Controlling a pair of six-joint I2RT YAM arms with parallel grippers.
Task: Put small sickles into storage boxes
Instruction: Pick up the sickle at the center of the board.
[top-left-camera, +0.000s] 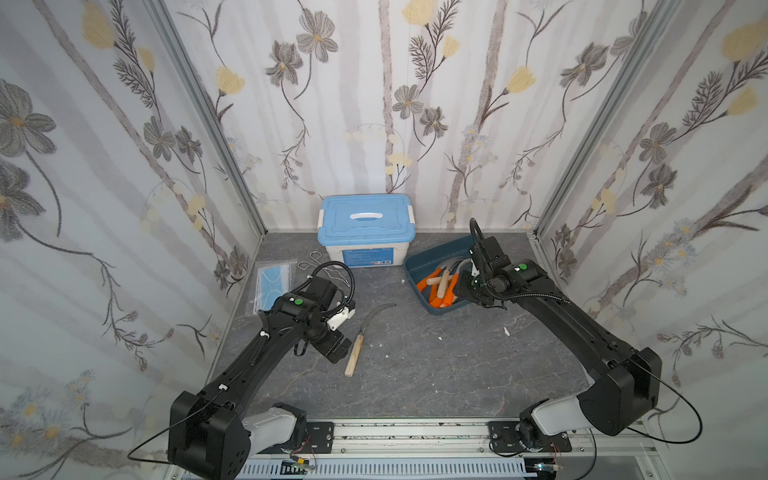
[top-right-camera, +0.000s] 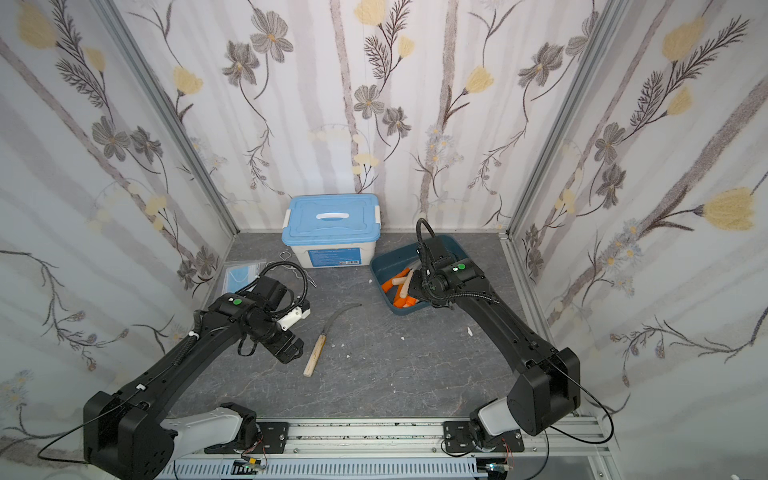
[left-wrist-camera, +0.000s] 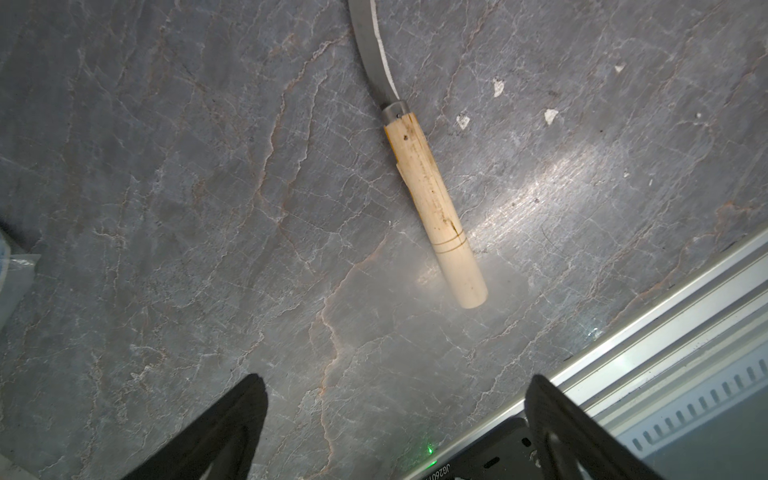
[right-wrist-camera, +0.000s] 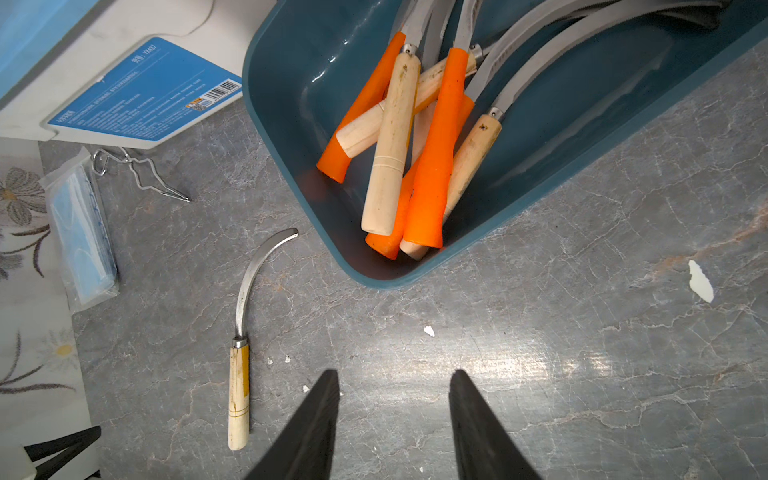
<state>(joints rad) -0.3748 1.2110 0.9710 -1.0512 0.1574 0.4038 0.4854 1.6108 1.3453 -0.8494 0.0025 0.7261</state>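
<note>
My left gripper (left-wrist-camera: 395, 415) stands wide open and empty. Its two black fingers (left-wrist-camera: 249, 399) hang above the bare tabletop. In both top views it sits low, just beside the handle of a small sickle with a pale wooden handle and thin curved grey blade (top-left-camera: 360, 337) (top-right-camera: 323, 338), and is not touching it. That sickle (left-wrist-camera: 432, 208) lies flat on the grey marbled table (top-left-camera: 415, 365), handle toward the front rail and blade curving away toward the back.

My right gripper (right-wrist-camera: 395, 407) is partly open with nothing between its fingers. It hovers over the near end of the shallow dark teal-blue plastic tray (right-wrist-camera: 291, 124) (top-left-camera: 409, 266).

Inside the tray lies a crossed heap of small sickles with orange plastic and pale wooden handles (right-wrist-camera: 415, 145) (top-left-camera: 438, 286). Their handles point toward the near end and their grey blades toward the far end. I cannot count them exactly.

Further out, a white box with a light blue handled lid (top-left-camera: 365, 228) stands against the back wall, beside the tray. Thin metal wire tongs (right-wrist-camera: 141, 174) and a clear packet of blue face masks (right-wrist-camera: 83, 237) lie near it. A few white flecks dot the table.
</note>
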